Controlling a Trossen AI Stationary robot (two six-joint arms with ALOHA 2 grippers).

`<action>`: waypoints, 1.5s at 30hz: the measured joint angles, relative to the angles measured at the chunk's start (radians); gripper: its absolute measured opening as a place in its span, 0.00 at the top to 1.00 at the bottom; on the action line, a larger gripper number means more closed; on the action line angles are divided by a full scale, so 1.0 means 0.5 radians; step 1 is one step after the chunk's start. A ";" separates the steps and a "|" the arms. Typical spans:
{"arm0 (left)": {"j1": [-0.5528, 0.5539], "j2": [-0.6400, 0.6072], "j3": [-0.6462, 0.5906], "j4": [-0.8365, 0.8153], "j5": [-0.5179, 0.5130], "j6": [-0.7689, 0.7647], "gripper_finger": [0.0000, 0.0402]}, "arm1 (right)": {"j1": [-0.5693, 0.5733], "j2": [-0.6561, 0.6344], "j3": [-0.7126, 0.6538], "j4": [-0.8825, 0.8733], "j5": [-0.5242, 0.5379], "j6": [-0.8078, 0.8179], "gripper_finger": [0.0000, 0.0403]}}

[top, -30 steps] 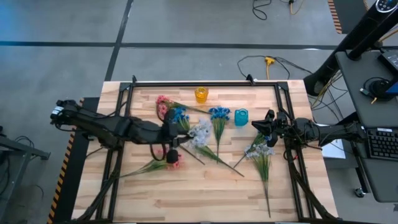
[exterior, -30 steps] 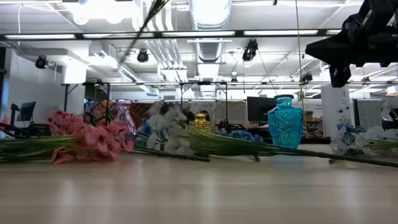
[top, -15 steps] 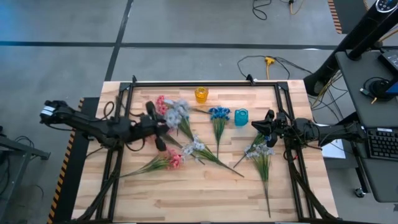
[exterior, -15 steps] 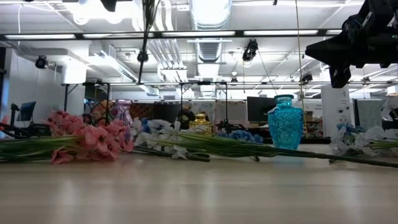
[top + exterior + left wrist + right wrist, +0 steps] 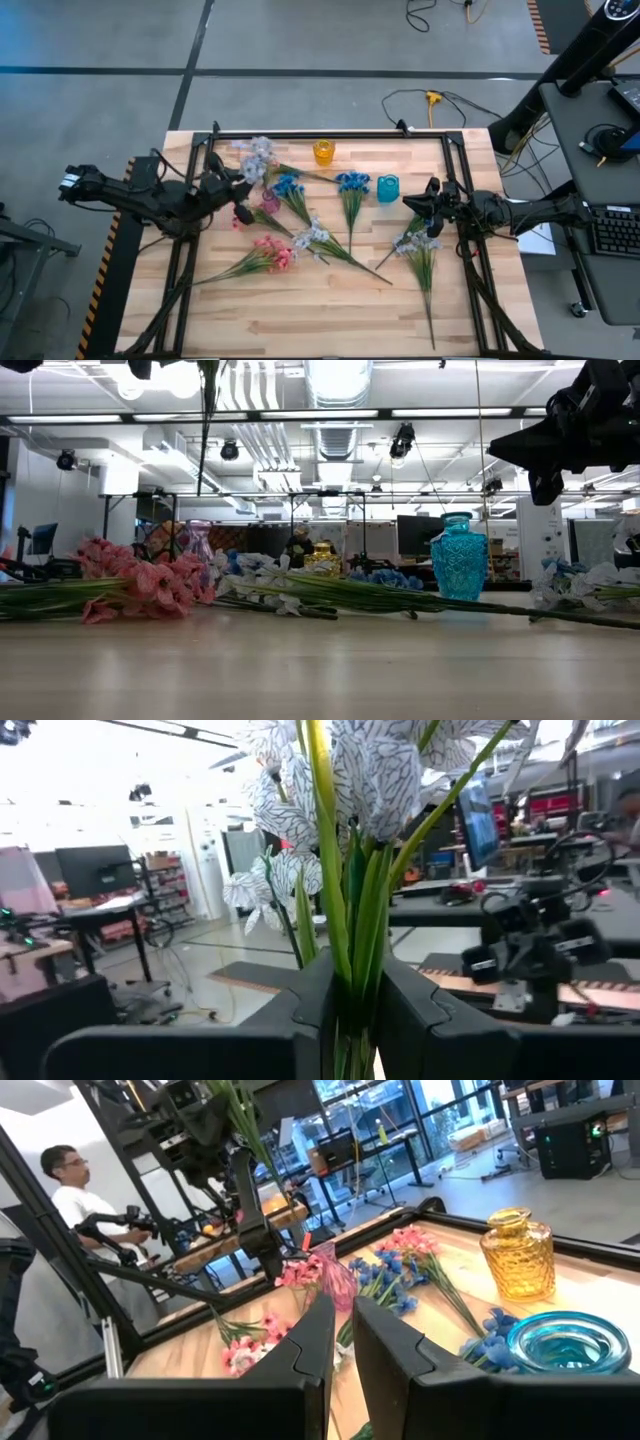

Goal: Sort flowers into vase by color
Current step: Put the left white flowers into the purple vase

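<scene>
My left gripper [image 5: 352,982] is shut on a pale white-lavender flower sprig [image 5: 345,780], held high over the table's far left [image 5: 240,186]; its blossoms [image 5: 258,150] show above the pink vase [image 5: 268,200]. An amber vase [image 5: 323,152] and a teal vase [image 5: 388,187] stand near the far edge. Pink flowers [image 5: 270,253], blue flowers [image 5: 288,186] and white flowers [image 5: 318,235] lie flat on the table. My right gripper [image 5: 415,203] hovers shut beside the teal vase, touching nothing. My left gripper pinches the sprig's bundled green stalks [image 5: 348,955] just under the blossoms, between its two fingers. The fingers reach in about level from the table's left side and lie across the stalks. The sprig stands upright, blossoms above, its long stem [image 5: 207,410] hanging clear of the table.
More blue flowers [image 5: 352,182] and a pale sprig [image 5: 418,245] lie toward the right. A black frame rail [image 5: 330,133] runs round the tabletop. A person [image 5: 70,1190] stands beyond the table. Bare wood lies along the near edge [image 5: 330,320].
My left gripper has drawn back toward the table's left and far edges with the pale sprig and tipped from slanting somewhat downward to about level. The sprig has come clear of the flowers at the centre, and its stem has swung from slanting to hanging straight.
</scene>
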 joint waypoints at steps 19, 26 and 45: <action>0.183 -0.129 -0.311 0.210 0.122 -0.092 0.91 | 0.000 -0.001 0.000 0.003 0.002 -0.001 0.92; 0.192 -0.122 -0.329 0.218 0.122 -0.118 0.91 | 0.000 -0.001 0.000 0.002 0.002 -0.001 0.92; 0.195 -0.046 -0.352 0.225 0.123 -0.217 0.91 | 0.000 -0.001 -0.001 0.003 0.002 -0.001 0.92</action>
